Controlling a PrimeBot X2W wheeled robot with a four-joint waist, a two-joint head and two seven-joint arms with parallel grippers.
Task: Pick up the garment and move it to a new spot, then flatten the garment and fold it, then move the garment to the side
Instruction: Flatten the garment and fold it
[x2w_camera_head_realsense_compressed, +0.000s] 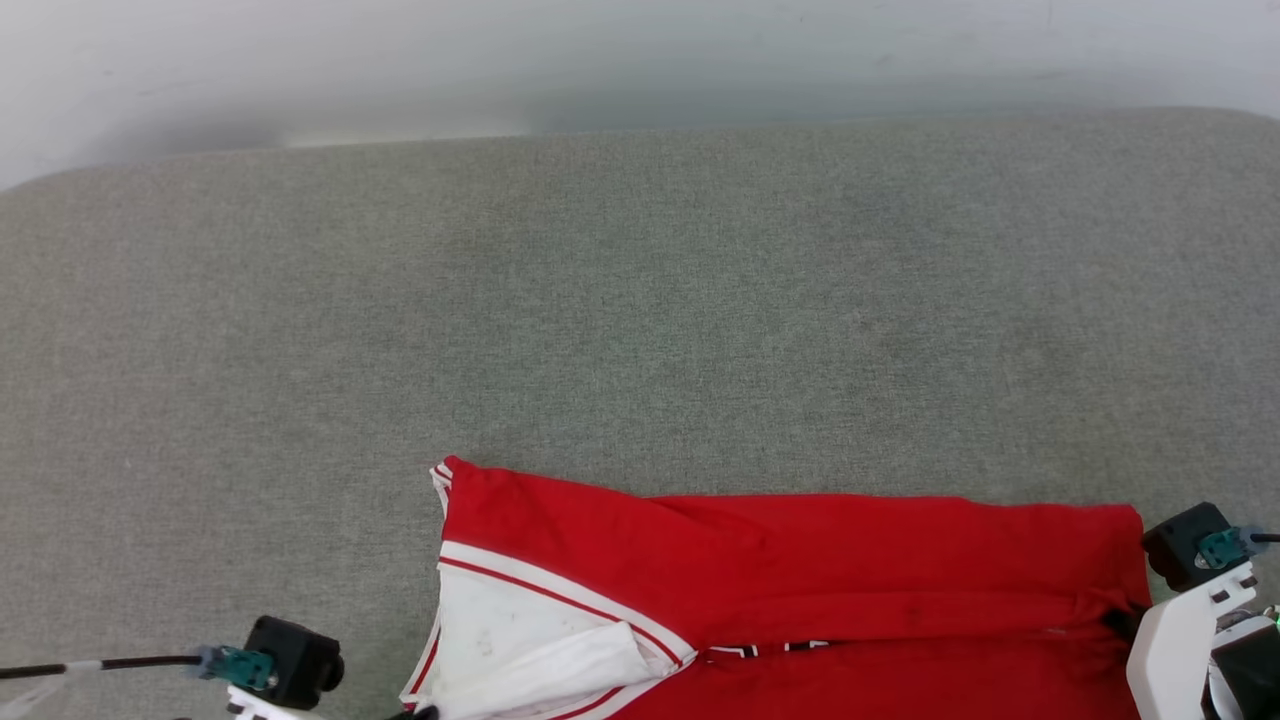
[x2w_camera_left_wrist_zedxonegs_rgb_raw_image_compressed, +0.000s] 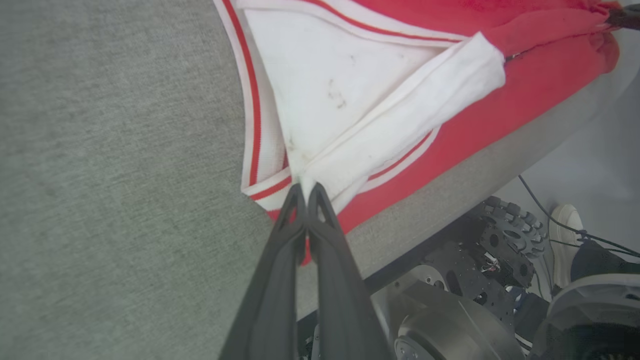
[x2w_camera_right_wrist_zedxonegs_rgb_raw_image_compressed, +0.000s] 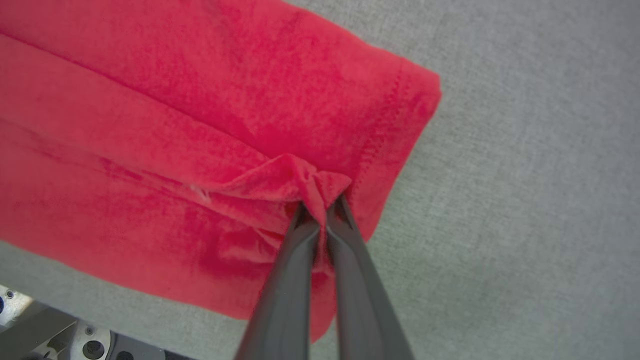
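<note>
A: Where's the jersey (x2w_camera_head_realsense_compressed: 800, 570)?
B: It's stretched between both grippers along the near edge of the grey table (x2w_camera_head_realsense_compressed: 640, 300), with one layer folded over.
A: And the left gripper (x2w_camera_left_wrist_zedxonegs_rgb_raw_image_compressed: 306, 194)?
B: Its fingers are pinched together on the white sleeve's corner. The striped trim is just beside its tips and white cloth fans out ahead.
A: And the right gripper (x2w_camera_right_wrist_zedxonegs_rgb_raw_image_compressed: 322, 206)?
B: It's clamped on a bunched red fold by the hem. Red cloth spreads to its left, with bare table on its right.

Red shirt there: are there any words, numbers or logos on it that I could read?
No text is readable.
On the garment, a sliver of black-and-white lettering peeks from under a red fold: too little of it shows to read.
</note>
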